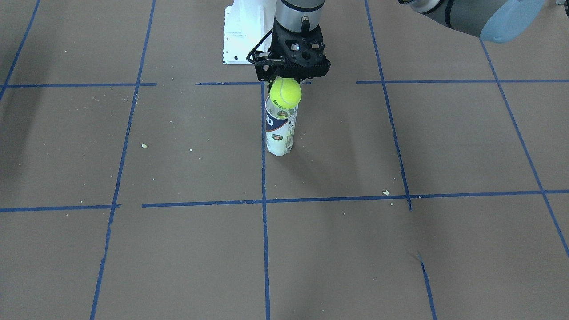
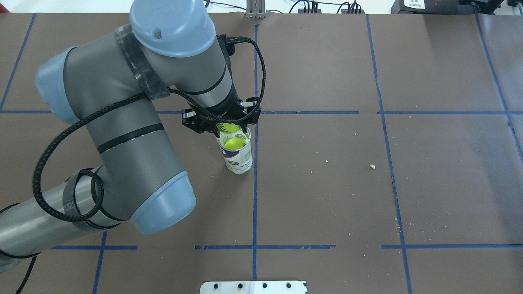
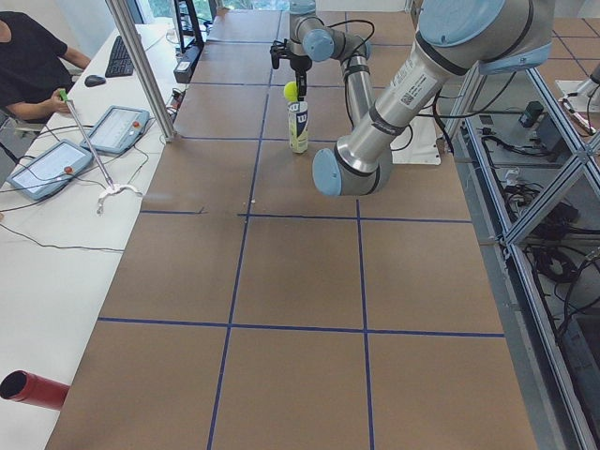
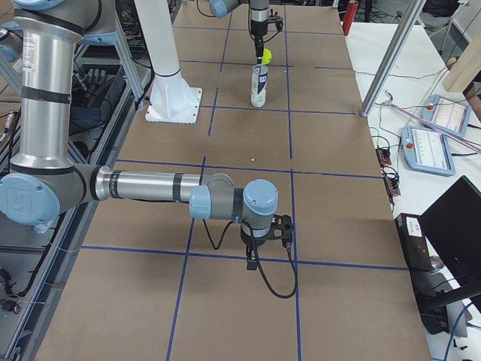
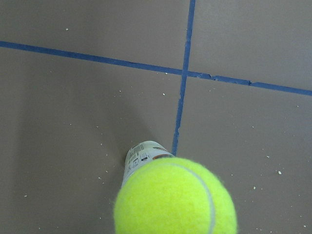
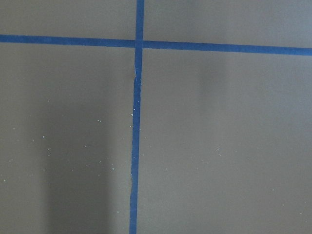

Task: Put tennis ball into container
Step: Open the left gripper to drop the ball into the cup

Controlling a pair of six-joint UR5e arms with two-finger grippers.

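My left gripper (image 1: 286, 85) is opening over the tennis ball (image 1: 285, 92), a fuzzy yellow-green ball with black lettering. The ball is right over the mouth of the container (image 1: 280, 131), an upright clear can with a navy-and-white label beside a blue tape line. From overhead the ball (image 2: 227, 129) sits at the can's (image 2: 239, 157) far rim; a yellow-green patch shows inside the mouth. In the left wrist view the ball (image 5: 175, 197) hides most of the can (image 5: 141, 155). My right gripper (image 4: 253, 260) points down over the table far from the can; I cannot tell whether it is open or shut.
The white robot base (image 1: 242, 35) stands just behind the can. My left arm's big elbow (image 2: 135, 134) hangs over the table's left half. Small crumbs (image 1: 385, 192) dot the brown mat. An operator's bench with tablets (image 3: 117, 127) runs along the far side.
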